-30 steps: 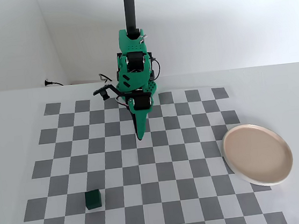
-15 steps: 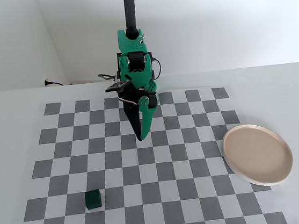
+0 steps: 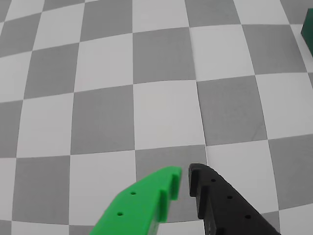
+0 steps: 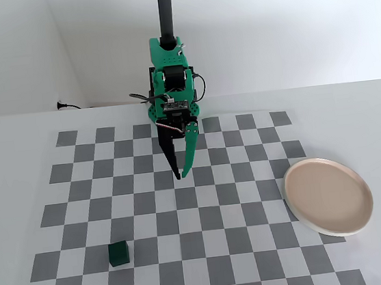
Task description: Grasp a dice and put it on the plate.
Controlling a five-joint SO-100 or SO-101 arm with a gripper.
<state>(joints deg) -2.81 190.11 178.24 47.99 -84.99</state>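
The dice [image 4: 118, 253] is a small dark green cube on the checkerboard near the front left in the fixed view. In the wrist view only a sliver of the dice [image 3: 308, 28] shows at the top right edge. The beige-pink plate [image 4: 328, 195] lies on the right side of the board, with nothing on it. My gripper [image 4: 181, 176] hangs over the back middle of the board, pointing down, far from both. Its green and black fingertips nearly touch, and the gripper [image 3: 185, 174] holds nothing above a grey square.
The grey and white checkerboard mat [image 4: 210, 250] covers a white table. The arm's green base and black post [image 4: 166, 21] stand at the back centre. A black cable [image 4: 69, 106] runs along the back left edge by the wall.
The wrist has turned, so both fingers now face the fixed camera instead of one edge. The gripper stays over the same spot. Dice and plate have not moved.
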